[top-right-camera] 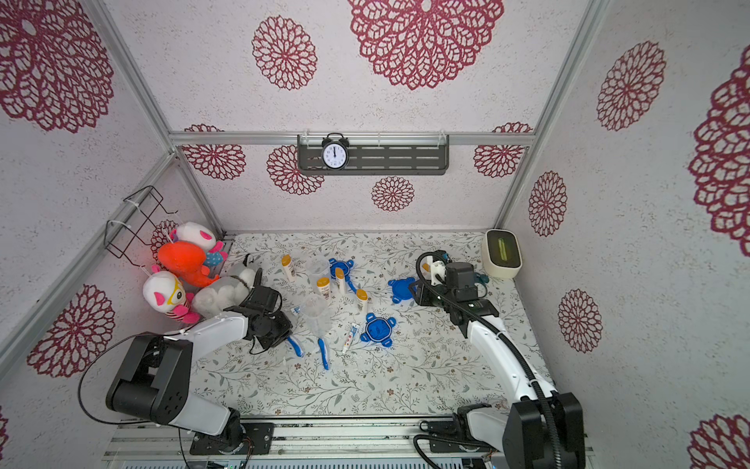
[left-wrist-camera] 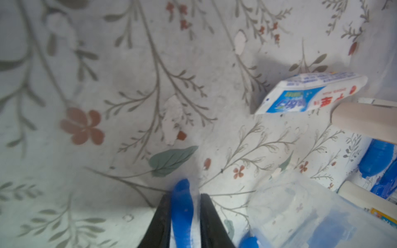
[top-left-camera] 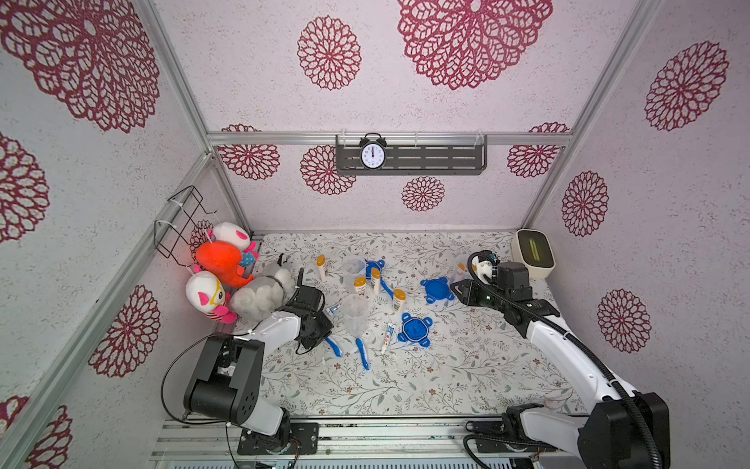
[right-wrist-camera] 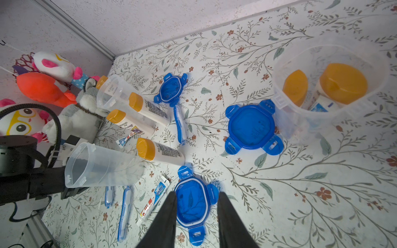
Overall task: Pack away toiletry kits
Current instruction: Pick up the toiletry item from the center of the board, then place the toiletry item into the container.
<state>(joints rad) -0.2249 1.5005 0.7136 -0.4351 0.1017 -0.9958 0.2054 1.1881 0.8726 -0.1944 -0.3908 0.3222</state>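
My left gripper [left-wrist-camera: 184,194] is down at the table with its jaws shut on a blue toothbrush [left-wrist-camera: 182,206]; in a top view that toothbrush [top-left-camera: 334,347] lies beside an empty clear jar [top-left-camera: 355,314]. A toothpaste tube [left-wrist-camera: 309,96] lies close ahead. My right gripper [right-wrist-camera: 196,193] hangs part shut and empty above a blue lid [right-wrist-camera: 192,204], and in a top view it [top-left-camera: 455,289] sits next to another lid [top-left-camera: 436,290]. An upright jar [right-wrist-camera: 328,85] holds two orange-capped bottles. Loose bottles [top-left-camera: 399,300], a second toothbrush [top-left-camera: 362,353] and a tube [top-left-camera: 387,339] lie mid-table.
Plush toys [top-left-camera: 227,276] crowd the back left corner, just behind the left arm. A cream box [top-left-camera: 532,251] stands at the back right. A second empty jar [top-left-camera: 353,270] and a third lid [top-left-camera: 373,268] sit towards the back. A clock [top-left-camera: 372,153] is on the wall shelf.
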